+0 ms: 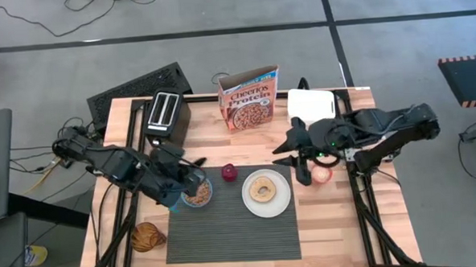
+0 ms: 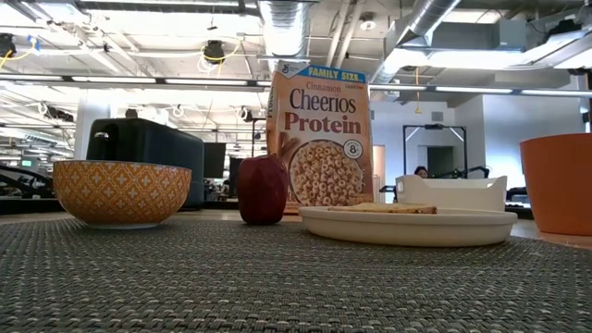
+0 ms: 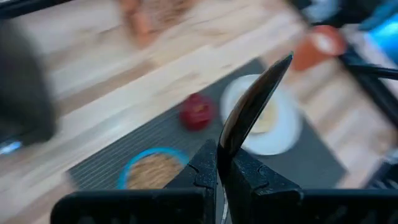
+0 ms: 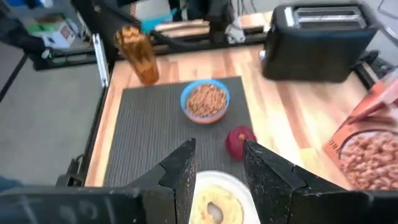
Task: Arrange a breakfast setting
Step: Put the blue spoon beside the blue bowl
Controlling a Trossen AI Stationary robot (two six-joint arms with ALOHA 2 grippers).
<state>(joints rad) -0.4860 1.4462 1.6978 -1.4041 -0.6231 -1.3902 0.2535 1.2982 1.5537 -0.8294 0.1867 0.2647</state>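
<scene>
While left gripper (image 3: 219,163) pinches glossy spoon (image 3: 252,106) over ribbed mat (image 1: 226,226), right gripper (image 4: 219,163) gapes w/ nothing.

Spoon (image 3: 252,102) handle — perhaps blue — hidden inside left gripper (image 3: 217,174).

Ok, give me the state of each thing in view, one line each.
Bowl: filled with cereal, on the placemat.
Plate: on the placemat, bagel lying on it.
Red fruit: upright, at the placemat's far edge.
Spoon: clamped in the left gripper above the bowl.
Right gripper: open, empty.
Cereal box: standing.
Toaster: slots empty.
</scene>
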